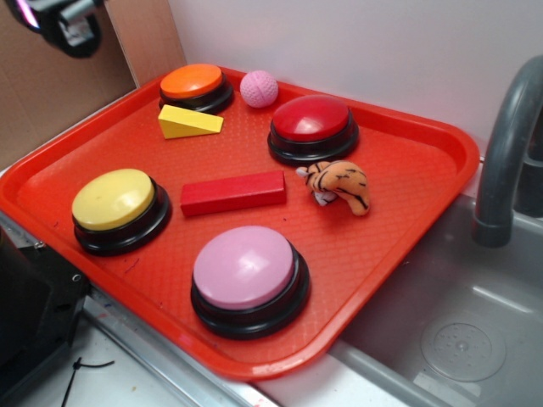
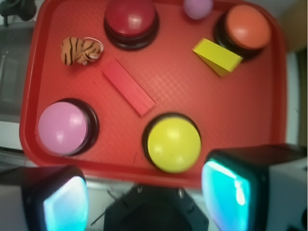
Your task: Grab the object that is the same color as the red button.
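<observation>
Exterior view, left to right. Gripper (image 1: 64, 21) sits high at the top-left corner, well above and apart from the large red-orange plastic tray (image 1: 424, 220); wrist view shows its two pads (image 2: 65, 202) spread wide with nothing between them, so it is open and empty.

On the tray: round yellow dome button on a black base (image 1: 114, 203) at the left; yellow wedge block (image 1: 188, 121) and orange-domed button (image 1: 195, 85) behind it. The target, a long flat matte red rectangular block (image 1: 232, 192), lies flat near the tray's middle, between the yellow button and the small striped plush tiger (image 1: 339, 184), clear of both. Pink-domed button (image 1: 248, 275) is in front; small pink ball (image 1: 259, 88) behind. The large dark-red dome button on a black base (image 1: 311, 125) stands right of centre, giving the colour match.

Step in hand, as judged: approach, already under way. To do it well:
- centre over the block's middle;
- turn the wrist so the pads close across the narrow width, not the length;
- descend straight, low enough to catch the thin sides;
- keep clear of the tiger and yellow button.
</observation>
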You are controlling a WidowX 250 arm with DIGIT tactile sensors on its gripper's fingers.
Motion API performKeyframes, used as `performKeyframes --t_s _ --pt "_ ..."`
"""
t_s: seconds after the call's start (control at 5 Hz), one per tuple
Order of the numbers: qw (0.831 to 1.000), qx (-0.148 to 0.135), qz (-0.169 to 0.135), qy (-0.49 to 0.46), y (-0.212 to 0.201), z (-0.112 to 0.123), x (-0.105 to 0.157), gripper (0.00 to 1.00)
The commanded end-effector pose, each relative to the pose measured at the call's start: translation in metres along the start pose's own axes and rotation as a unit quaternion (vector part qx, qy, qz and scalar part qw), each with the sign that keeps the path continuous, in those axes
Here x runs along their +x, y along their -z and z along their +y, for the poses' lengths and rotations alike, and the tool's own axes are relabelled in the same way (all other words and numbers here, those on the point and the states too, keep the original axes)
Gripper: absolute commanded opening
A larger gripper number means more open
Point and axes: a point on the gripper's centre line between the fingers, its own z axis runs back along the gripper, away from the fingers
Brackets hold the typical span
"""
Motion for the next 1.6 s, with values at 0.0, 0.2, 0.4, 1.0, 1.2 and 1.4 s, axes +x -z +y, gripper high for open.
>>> performKeyframes --t_s 0.0,0.2,0.4,1.0,1.2,1.4 --pt "0.994 0.033 -0.028 0.103 0.064 0.006 0.051 1.00" --pt "0.987 0.043 -0.047 0.148 0.088 0.001 0.062 1.00" --pt "0.985 0.044 -0.042 0.160 0.107 0.000 0.069 1.00" --pt "0.976 0.034 -0.021 0.213 0.145 -0.019 0.071 1.00" --pt "0.974 0.024 -0.010 0.226 0.157 -0.024 0.069 1.00" --pt "0.973 0.061 0.007 0.222 0.168 -0.031 0.068 1.00"
